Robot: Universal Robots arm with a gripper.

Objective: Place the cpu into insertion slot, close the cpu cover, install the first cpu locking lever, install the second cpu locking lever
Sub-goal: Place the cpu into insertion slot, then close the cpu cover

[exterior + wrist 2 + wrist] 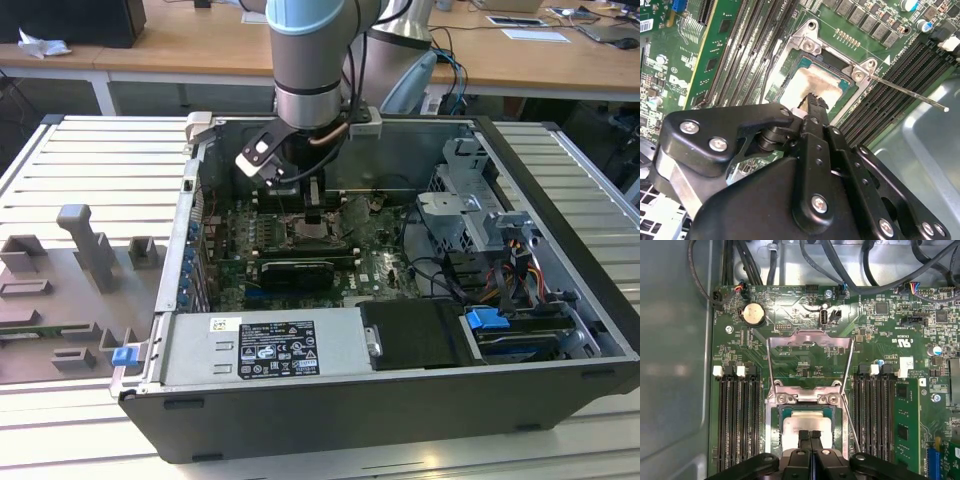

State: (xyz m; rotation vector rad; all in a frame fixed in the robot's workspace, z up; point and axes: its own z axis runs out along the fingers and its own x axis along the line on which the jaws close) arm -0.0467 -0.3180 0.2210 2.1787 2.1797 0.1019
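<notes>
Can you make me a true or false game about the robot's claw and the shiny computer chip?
1. The cpu sits in the insertion slot. True.
2. The cpu cover is shut over the chip. False: it is swung open, away from the chip, and the green board shows through its window.
3. The claw is right over the cpu. True.
4. The claw is carrying a long black card. False: its fingers are shut together with nothing between them.
</notes>
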